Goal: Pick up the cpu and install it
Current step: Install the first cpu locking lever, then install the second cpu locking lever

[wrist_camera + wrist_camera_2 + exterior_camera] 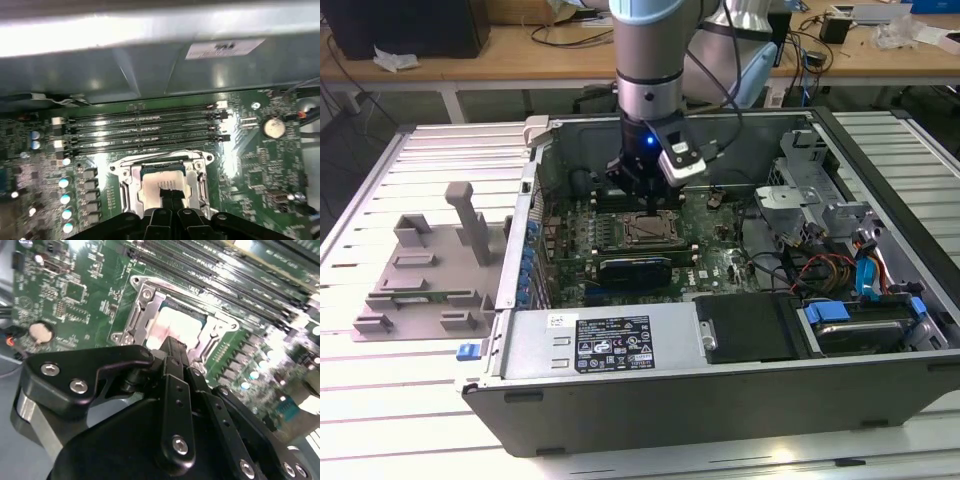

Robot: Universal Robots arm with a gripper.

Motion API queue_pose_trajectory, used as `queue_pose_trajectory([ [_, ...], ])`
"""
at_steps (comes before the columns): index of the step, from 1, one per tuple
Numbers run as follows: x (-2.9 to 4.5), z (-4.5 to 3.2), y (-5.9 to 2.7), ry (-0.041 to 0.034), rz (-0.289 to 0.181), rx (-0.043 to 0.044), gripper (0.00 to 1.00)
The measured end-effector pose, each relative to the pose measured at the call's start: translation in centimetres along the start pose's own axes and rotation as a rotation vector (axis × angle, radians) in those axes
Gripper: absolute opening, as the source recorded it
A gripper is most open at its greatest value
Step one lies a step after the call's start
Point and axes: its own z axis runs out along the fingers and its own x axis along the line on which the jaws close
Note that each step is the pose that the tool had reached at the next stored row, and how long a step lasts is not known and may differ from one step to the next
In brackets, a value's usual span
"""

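The cpu point(184, 324) point(161, 181), a small square chip with a silvery-white top, lies flat inside the metal socket frame point(141, 301) point(124, 186) on the green motherboard. My gripper point(651, 206) hangs straight down into the open computer case point(720, 400), just above the socket. In both wrist views its two black fingers stand pressed together, and the gripper point(170, 342) point(168, 196) has its tips right over the near part of the chip. I cannot tell whether the tips touch it. The jaws are shut with nothing between them.
Several long memory slots point(145, 132) run beside the socket toward the case wall point(150, 70). A coin battery point(273, 127) point(40, 332), a black card point(635, 268), the power supply point(605, 342) and a drive cage with cables point(825, 225) surround it. A grey fixture point(420, 265) lies outside.
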Motion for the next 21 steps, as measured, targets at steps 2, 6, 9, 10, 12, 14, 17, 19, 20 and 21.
queue_pose_trajectory([
  [2, -0.03, -0.73, 0.02, -0.0002, 0.000, 0.0019, 0.11],
  [6, -0.04, -1.14, 0.03, -0.0007, 0.000, 0.0072, 0.11],
  [9, -0.04, -1.14, 0.03, -0.0007, 0.000, 0.0076, 0.11],
  [10, -0.04, -1.14, 0.03, -0.0008, 0.000, 0.0076, 0.11],
  [12, -0.04, -1.14, 0.03, -0.0007, 0.000, 0.0077, 0.11],
  [14, -0.04, -1.14, 0.03, -0.0007, 0.000, 0.0080, 0.11],
  [17, -0.04, -1.14, 0.04, -0.0008, 0.000, 0.0082, 0.11],
  [19, -0.05, -1.13, -0.04, -0.0009, 0.000, 0.0082, 0.11],
  [20, -0.09, -1.15, -0.51, -0.0007, 0.000, 0.0082, 0.11],
  [21, -0.16, -1.17, -1.13, -0.0008, 0.000, 0.0083, 0.11],
])
